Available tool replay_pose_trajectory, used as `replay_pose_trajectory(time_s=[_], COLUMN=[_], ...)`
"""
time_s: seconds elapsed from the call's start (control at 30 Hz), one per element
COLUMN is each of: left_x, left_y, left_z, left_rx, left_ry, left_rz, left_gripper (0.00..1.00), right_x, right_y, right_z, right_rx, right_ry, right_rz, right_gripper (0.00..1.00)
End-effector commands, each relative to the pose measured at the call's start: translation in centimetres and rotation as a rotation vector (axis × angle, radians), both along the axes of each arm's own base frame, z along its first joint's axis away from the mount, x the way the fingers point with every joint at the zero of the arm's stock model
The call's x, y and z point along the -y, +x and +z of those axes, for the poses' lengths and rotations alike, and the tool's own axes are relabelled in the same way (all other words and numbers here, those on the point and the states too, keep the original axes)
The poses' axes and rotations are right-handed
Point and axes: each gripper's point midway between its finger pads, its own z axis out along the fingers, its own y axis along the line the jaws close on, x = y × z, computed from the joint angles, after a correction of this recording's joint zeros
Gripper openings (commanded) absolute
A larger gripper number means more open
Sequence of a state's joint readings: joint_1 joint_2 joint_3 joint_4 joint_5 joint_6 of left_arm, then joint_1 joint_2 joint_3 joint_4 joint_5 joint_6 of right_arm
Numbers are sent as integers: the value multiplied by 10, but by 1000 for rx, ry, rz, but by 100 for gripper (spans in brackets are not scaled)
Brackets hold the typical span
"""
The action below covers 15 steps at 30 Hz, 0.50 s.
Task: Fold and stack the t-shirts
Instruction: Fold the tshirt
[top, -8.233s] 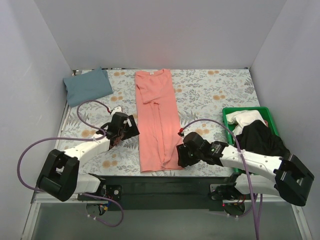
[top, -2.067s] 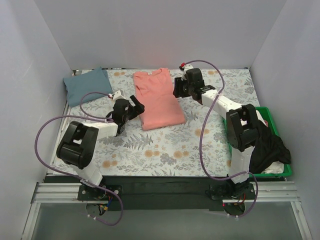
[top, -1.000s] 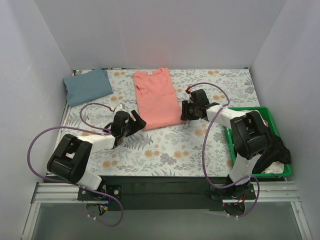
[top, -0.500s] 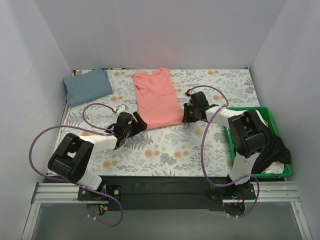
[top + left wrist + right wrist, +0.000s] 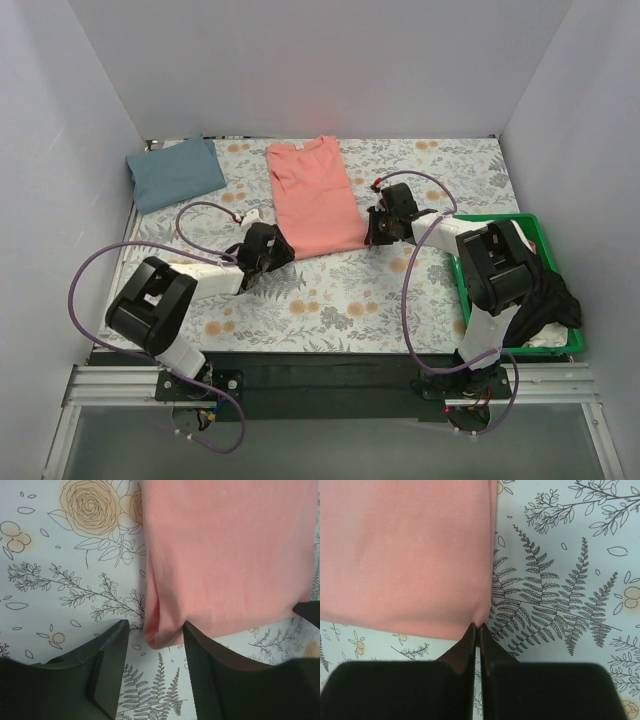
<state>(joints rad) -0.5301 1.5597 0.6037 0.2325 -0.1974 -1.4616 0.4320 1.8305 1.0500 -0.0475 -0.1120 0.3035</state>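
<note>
"At mid-table, what lies between the two arms?" asks the reader.

"A coral-pink cotton t-shirt [image 5: 312,195], folded into a flat oblong on the grey floral-print cloth [image 5: 440,180]," answers the legend. "A slate blue-grey t-shirt [image 5: 175,172], also folded, lies well apart from it at the far left corner."

"How do the jaws stand?"

"Left gripper [image 5: 155,628]: jaws parted, one black finger [image 5: 107,665] on either side of the pink shirt's near left corner, with the rounded fold between them. Whether either finger touches the fabric cannot be judged. Right gripper [image 5: 476,626]: jaws pressed together, their tips meeting at the shirt's near right corner. Whether any fabric is caught between them cannot be told."

"What does each view add?"

"Only the overhead view shows both arms reaching low to the shirt's near edge, the blue-grey shirt, and a green plastic bin [image 5: 485,218] at the right holding dark and white cloth. Only the wrist views show the spread of the jaws. The left one also shows the doubled layers at the fold. The right one shows a fern print just beside the shirt's straight edge."
</note>
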Motion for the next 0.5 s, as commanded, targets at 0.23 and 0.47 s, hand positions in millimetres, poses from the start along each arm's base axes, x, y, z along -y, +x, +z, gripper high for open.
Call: replay_pose_trajectory(time_s=[0.23,0.47], left_x=[-2,-5], left_y=[-7,-29], left_z=[-24,-36], left_rx=[-84,-143], left_ry=[96,101], left_rz=[4,-1], left_gripper=[31,22], right_x=[5,5], right_y=[-12,-13], right_z=[-16,-12], right_rx=[-44,-37], right_ry=[-23,-17], right_rz=[8,6], right_gripper=[2,1])
